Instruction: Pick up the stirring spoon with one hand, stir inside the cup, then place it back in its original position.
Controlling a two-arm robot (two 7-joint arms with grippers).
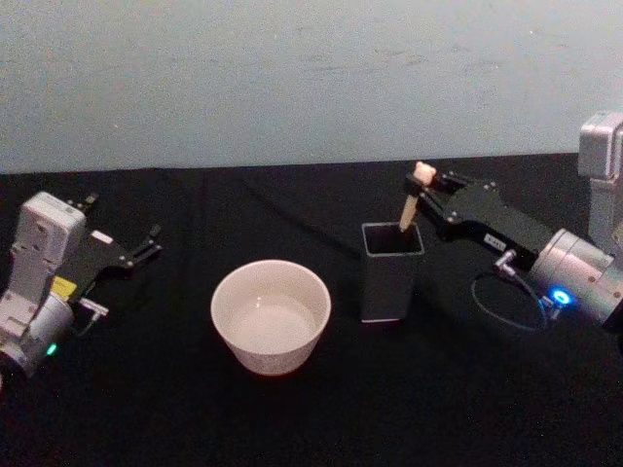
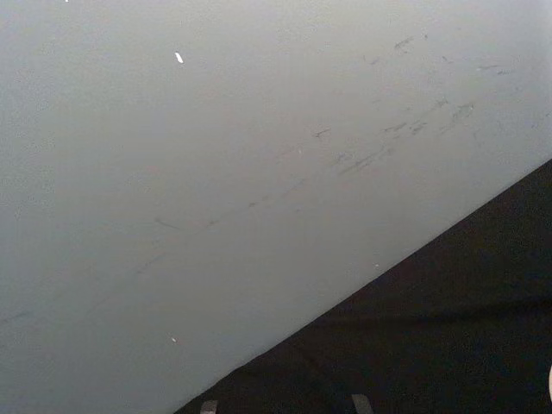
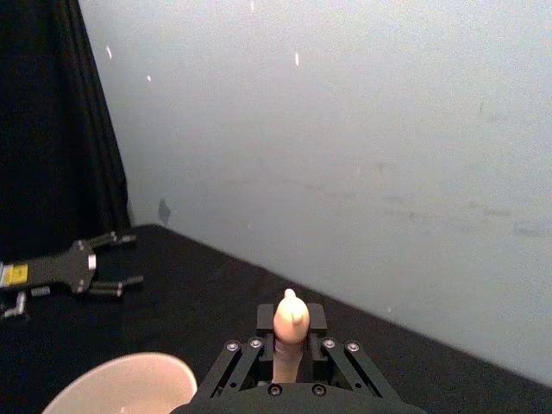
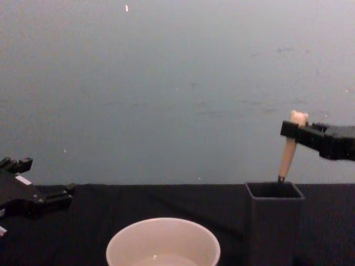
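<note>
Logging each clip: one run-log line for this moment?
right gripper: shut on stirring spoon | spoon: being lifted out of holder | cup: left of holder | left gripper: open, idle at left

Right gripper (image 1: 433, 191) fingers pinched closed, left gripper (image 1: 125, 218) fingers spread.

Nothing here can be read: the yellow sticker (image 1: 64, 287) and small white label (image 1: 100, 236) on the left gripper (image 1: 122, 222), and the white tag (image 1: 494, 240) on the right gripper (image 1: 428, 185), are too small to make out
</note>
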